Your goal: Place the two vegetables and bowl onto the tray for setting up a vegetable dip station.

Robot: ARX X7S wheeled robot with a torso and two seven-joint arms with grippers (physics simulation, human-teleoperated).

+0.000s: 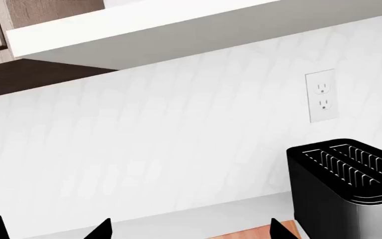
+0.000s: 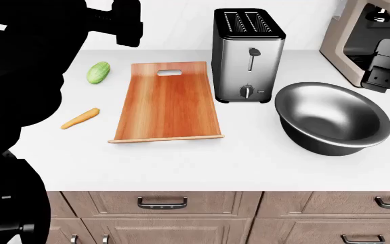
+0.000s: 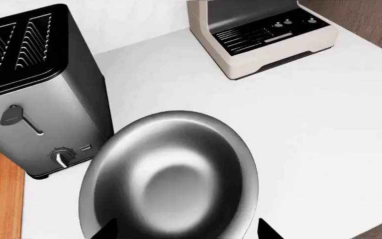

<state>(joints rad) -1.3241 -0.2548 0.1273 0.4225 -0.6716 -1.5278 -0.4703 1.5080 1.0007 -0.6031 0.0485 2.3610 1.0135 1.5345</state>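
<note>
Your right pincer [image 3: 184,230] hangs open and empty over the bowl [image 2: 332,118]; lifted carelessly, that bowl knocks the toaster [image 2: 247,53] beside it. Left pincer's state: open and empty.

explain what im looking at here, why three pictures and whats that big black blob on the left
These are simulator renders from one two-armed robot at a kitchen counter. The head view looks down from its head; the black blob is its own left arm close to the lens. There you see a wooden tray, a carrot and a cucumber beside it, a toaster, a steel bowl and a coffee machine. The other two pictures come from cameras near each gripper. The left one faces the wall, with an outlet and the toaster. The right one looks down on the bowl. Both show only the dark fingertips, set apart with nothing between them: left gripper, right gripper. Nothing is held, and the tray is bare.
</note>
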